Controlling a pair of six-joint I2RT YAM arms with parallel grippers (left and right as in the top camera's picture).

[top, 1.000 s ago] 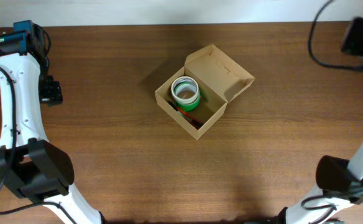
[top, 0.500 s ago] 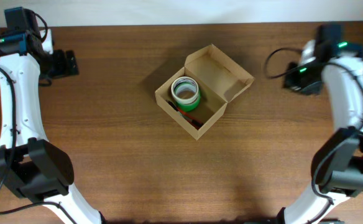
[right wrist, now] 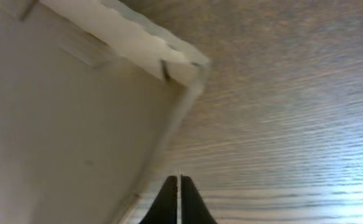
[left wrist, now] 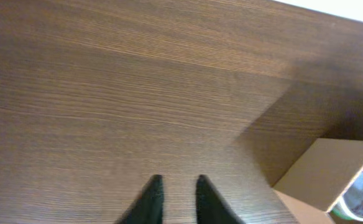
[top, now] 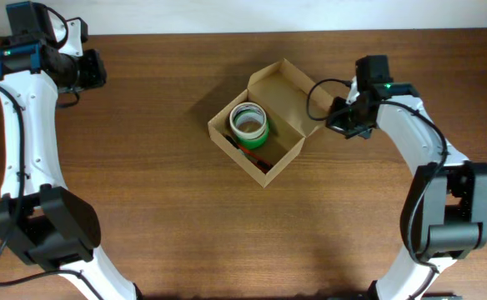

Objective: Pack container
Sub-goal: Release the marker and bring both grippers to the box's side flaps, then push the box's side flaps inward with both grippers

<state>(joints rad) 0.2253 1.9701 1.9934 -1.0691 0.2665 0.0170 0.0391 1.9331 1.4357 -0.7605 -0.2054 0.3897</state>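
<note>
The container (top: 264, 127), a tan cardboard box, stands at mid-table with its flap lid (top: 298, 90) hinged open toward the upper right. Inside it sit a green tape roll (top: 248, 123) and a dark item with red (top: 257, 158). My right gripper (top: 337, 119) is shut with nothing in it, right beside the open lid's outer face (right wrist: 76, 124); its fingertips (right wrist: 179, 182) are over the table. My left gripper (top: 93, 69) hangs at the far left back, well clear of the box. Its fingers (left wrist: 151, 198) stand slightly apart, empty, and the container's corner (left wrist: 330, 177) shows at the lower right.
The brown wooden table (top: 160, 225) ends at a pale back edge (top: 227, 17). Black cables trail from the right wrist (top: 314, 92) next to the lid. Both arms come in from the front edge.
My right arm has swung in from the far right to the box's lid and its jaws have shut. My left gripper has turned toward the box and its jaws have narrowed.
</note>
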